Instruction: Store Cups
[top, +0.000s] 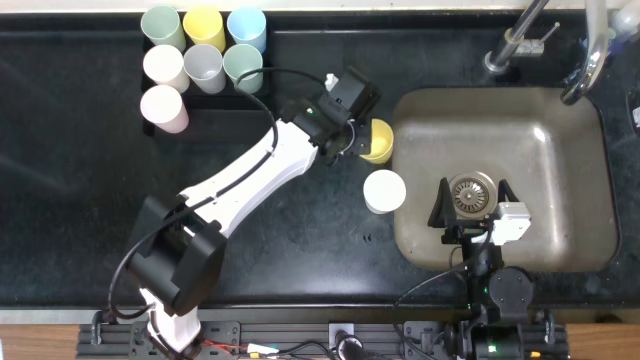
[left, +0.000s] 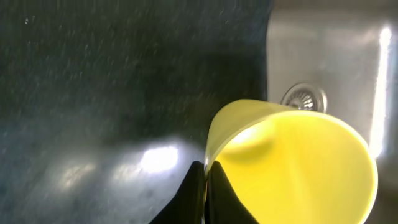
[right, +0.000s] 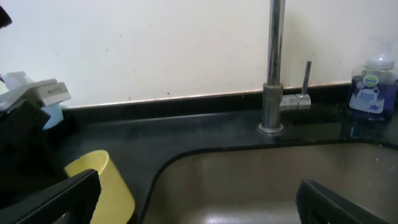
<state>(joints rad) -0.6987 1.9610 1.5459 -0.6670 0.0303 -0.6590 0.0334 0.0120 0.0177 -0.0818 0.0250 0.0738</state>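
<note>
Beside sink (top: 545, 150), left hand (left: 206, 173) pinches cup (left: 298, 165).

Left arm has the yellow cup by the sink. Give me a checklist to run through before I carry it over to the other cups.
1. Grip: left hand is shut on the rim of the yellow cup, one finger inside and one outside. Ok.
2. Cup lifted off the counter: cannot tell.
3. Right hand out of the way: open, over the sink, apart from the left arm. Ok.
4. White cup: stands on the counter close to the yellow cup, but probably off the line to the stored cups. Ok.
5. Free place among the stored cups: six stand packed together, with a pink cup beside them. Cannot tell.
</note>
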